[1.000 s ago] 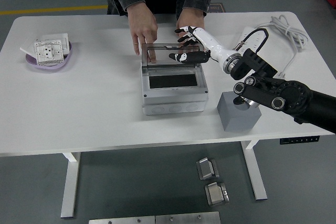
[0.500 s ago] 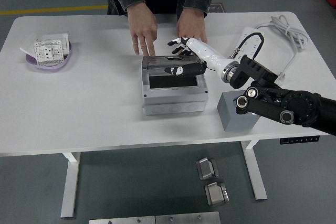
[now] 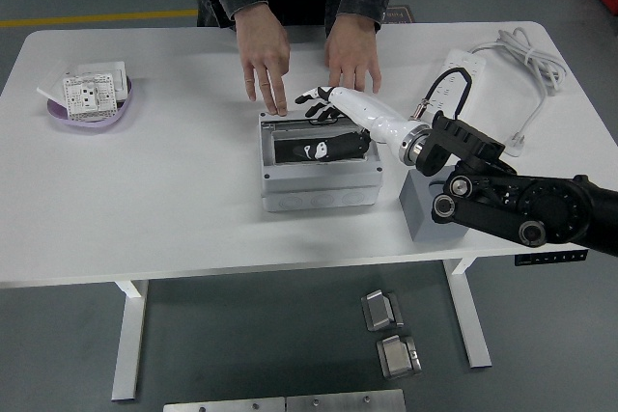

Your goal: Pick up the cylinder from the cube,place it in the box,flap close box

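The grey box stands at the table's middle, its dark transparent flap lowered nearly flat onto the top. My right hand, white with black fingers spread, rests its thumb across the flap's middle. The grey cube stands right of the box, half hidden by my black right forearm. The cylinder is not visible. A person at the far side rests a left-side hand's fingertips on the box's far edge and a right-side hand on the table just behind it. My left arm is out of view.
A purple bowl holding a white socket plate sits at the far left. A white power strip with its coiled cable lies at the far right. Metal parts lie on the floor below the table.
The flap went from standing upright to lying nearly flat on the box. My right hand moved down and left with it. The person's hands stayed about where they were.
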